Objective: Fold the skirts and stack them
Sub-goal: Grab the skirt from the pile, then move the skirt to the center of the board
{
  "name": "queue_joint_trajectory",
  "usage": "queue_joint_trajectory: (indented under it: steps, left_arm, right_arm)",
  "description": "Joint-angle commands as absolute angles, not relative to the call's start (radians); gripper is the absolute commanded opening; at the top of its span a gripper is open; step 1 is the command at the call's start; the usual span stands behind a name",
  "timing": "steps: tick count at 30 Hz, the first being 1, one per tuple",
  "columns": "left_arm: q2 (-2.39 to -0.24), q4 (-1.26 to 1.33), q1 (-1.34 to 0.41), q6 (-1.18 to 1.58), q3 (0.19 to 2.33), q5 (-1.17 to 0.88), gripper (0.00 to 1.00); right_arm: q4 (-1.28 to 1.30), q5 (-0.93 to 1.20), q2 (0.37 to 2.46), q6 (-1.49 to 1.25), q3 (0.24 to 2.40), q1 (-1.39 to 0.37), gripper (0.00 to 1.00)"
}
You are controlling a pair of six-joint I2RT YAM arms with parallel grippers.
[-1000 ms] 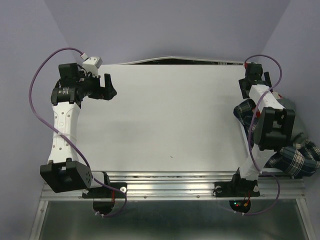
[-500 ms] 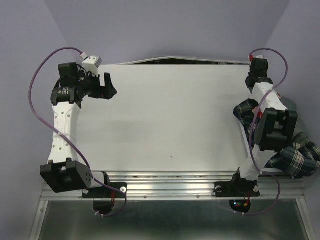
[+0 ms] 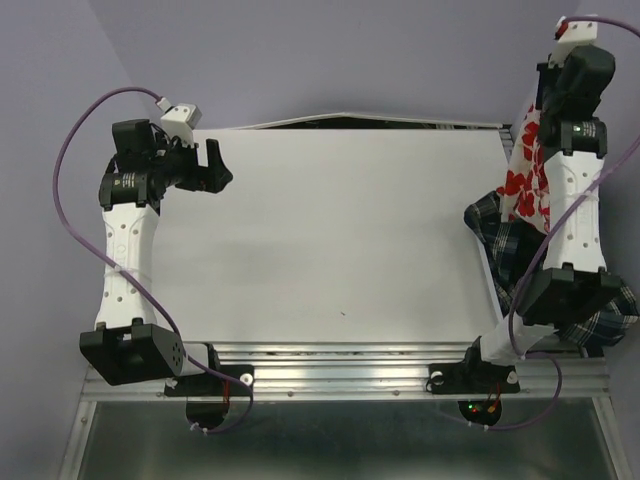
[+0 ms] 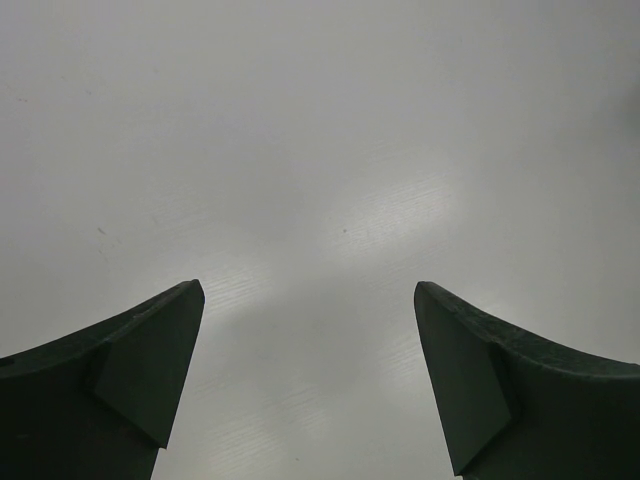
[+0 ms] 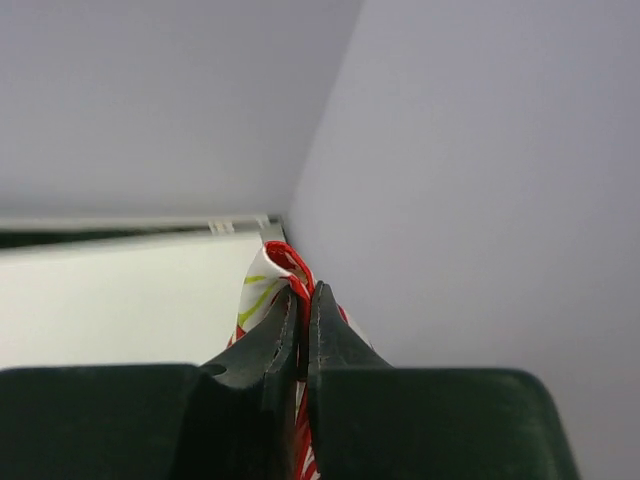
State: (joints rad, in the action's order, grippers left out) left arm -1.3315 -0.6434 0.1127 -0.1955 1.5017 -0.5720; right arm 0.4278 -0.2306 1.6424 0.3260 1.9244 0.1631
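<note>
The white skirt with red print [image 3: 524, 178] hangs off the table's far right corner, pinched at its top edge by my right gripper [image 5: 303, 292], which is shut on a fold of it [image 5: 268, 272] and raised high near the right wall. Below it the plaid skirt [image 3: 494, 232] drapes over the table's right edge, and more plaid [image 3: 612, 322] shows behind the right arm. I cannot make out the grey skirt. My left gripper [image 3: 214, 166] hovers over the far left of the white table [image 3: 330, 240], open, with only bare tabletop between its fingers [image 4: 150, 370].
Purple walls close in on three sides, and the right wall [image 5: 480, 180] is very near my right gripper. A dark gap [image 3: 350, 121] runs behind the table's back edge. A metal rail [image 3: 340, 362] with both arm bases lies along the near edge.
My right gripper has shut on the white and red skirt and risen up and back, lifting it out from the pile at the right. The left arm has barely moved.
</note>
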Motion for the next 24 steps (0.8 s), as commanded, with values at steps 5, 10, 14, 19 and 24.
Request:
queue_joint_trajectory:
  steps: [5,10,14,19,24]
  left_arm:
    - [-1.298,-0.571,0.109,-0.181,1.551,-0.617,0.99]
    - [-1.272,-0.52,0.115,-0.164,1.537,-0.629,0.99]
    - [-1.275,-0.496,0.149,-0.147,1.52,-0.758,0.99]
    - [-1.269,-0.477,0.16,-0.13,1.477,-0.776,0.99]
    - [-1.23,-0.451,0.183,-0.156,1.404,-0.759,0.99]
  right_arm:
    - [0.336,0.171,1.577,0.098,2.286,0.161,0.01]
    - [0.16,0.431,1.537,-0.132,2.22,0.135,0.01]
    - [0.136,0.5,1.586,-0.134,2.206,-0.049,0.01]
    - [0.137,0.442,1.628,-0.089,1.985,-0.279,0.01]
    - [0.14,0.402,1.654,-0.106,1.827,-0.442,0.01]
